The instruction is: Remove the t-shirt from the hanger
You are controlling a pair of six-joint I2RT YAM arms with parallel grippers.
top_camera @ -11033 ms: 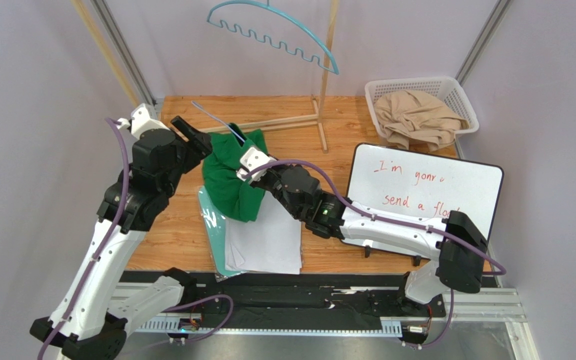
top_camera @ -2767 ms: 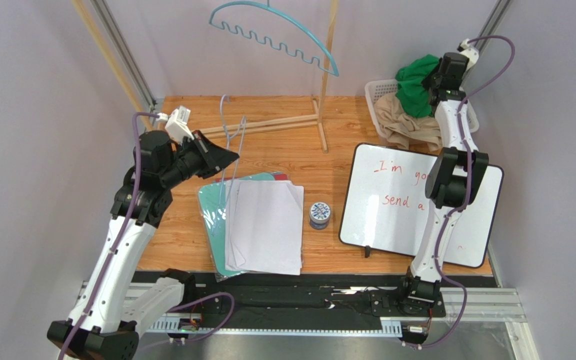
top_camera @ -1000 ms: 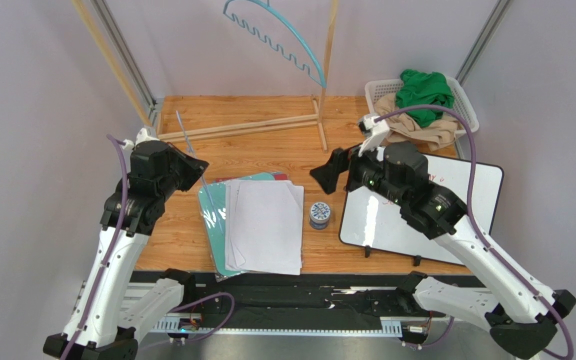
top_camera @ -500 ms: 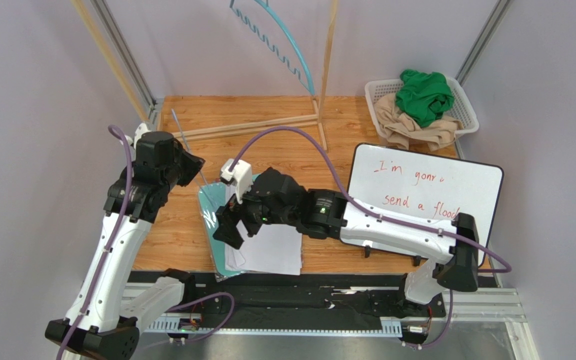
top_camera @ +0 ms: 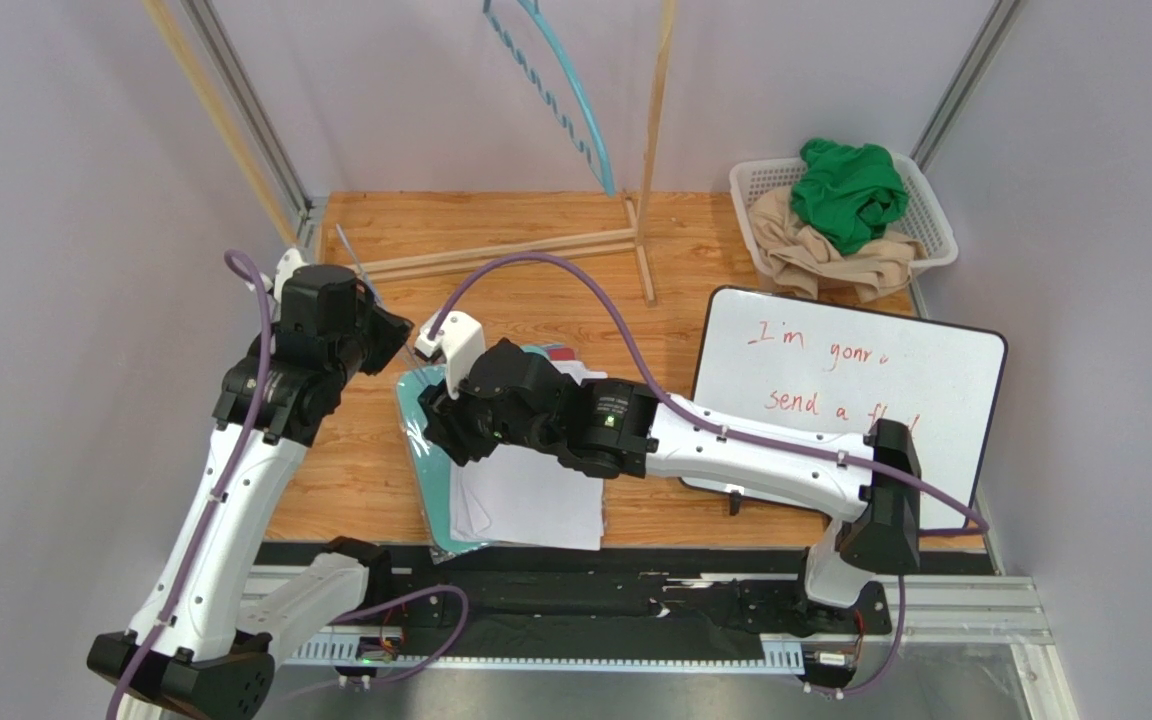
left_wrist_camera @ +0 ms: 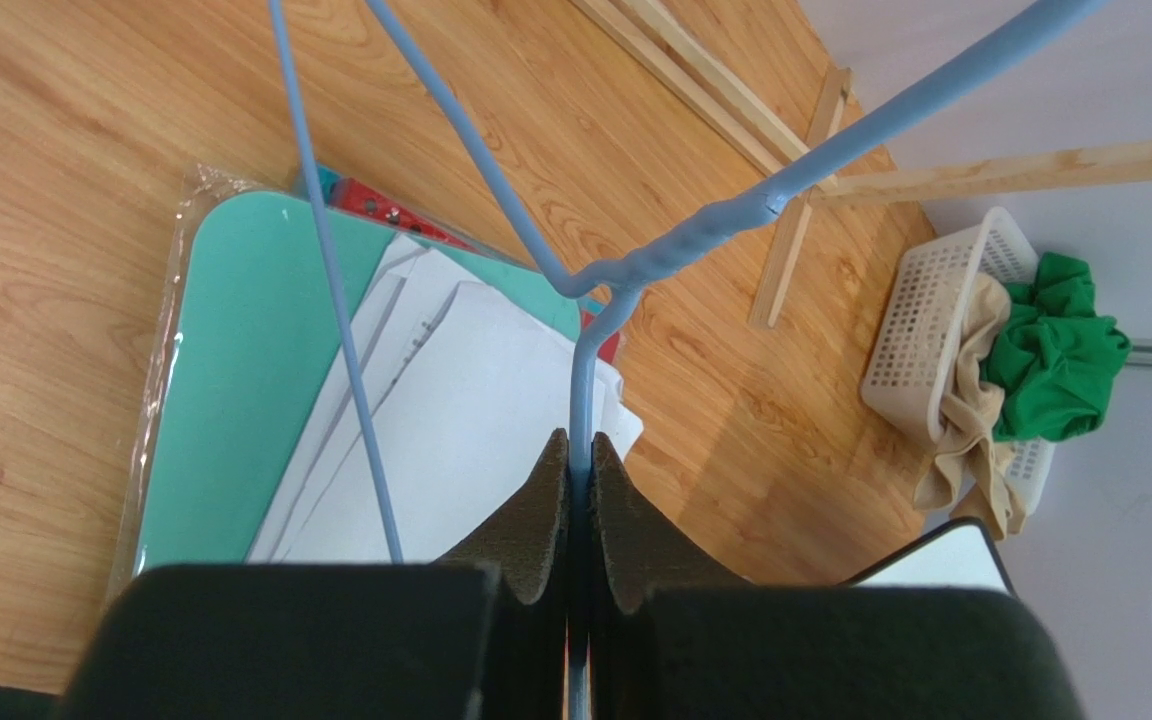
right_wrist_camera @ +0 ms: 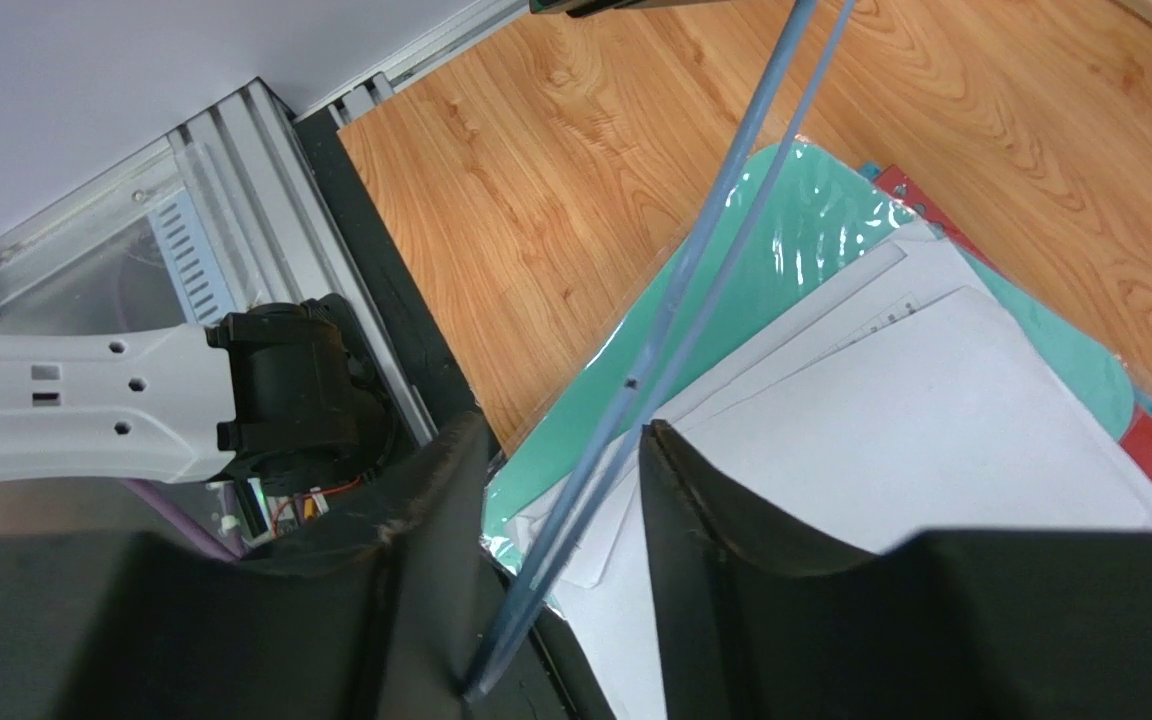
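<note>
The green t-shirt [top_camera: 848, 188] lies bunched in the white basket [top_camera: 920, 192] at the back right, off the hanger; the left wrist view shows the t-shirt [left_wrist_camera: 1056, 368] there too. The bare blue wire hanger [left_wrist_camera: 687, 240] is held just below its twisted neck by my left gripper [left_wrist_camera: 578, 450], which is shut on it above the papers' left edge [top_camera: 387, 338]. My right gripper [top_camera: 440, 428] reaches across the papers. Its jaws [right_wrist_camera: 564, 435] stand apart on either side of two hanger wires [right_wrist_camera: 545, 569], which lean against the left finger [right_wrist_camera: 432, 510].
A teal folder [top_camera: 425, 443] and white sheets [top_camera: 537, 488] lie mid-table under both grippers. A whiteboard [top_camera: 853, 368] stands at the right. Beige cloth [top_camera: 823, 258] lies in the basket under the shirt. A teal plastic hanger [top_camera: 560, 83] hangs on the wooden rack [top_camera: 654, 135] at the back.
The right arm swung from near the basket leftward to the hanger over the papers, and its jaws narrowed around the wires. The left gripper kept its hold and shifted slightly.
</note>
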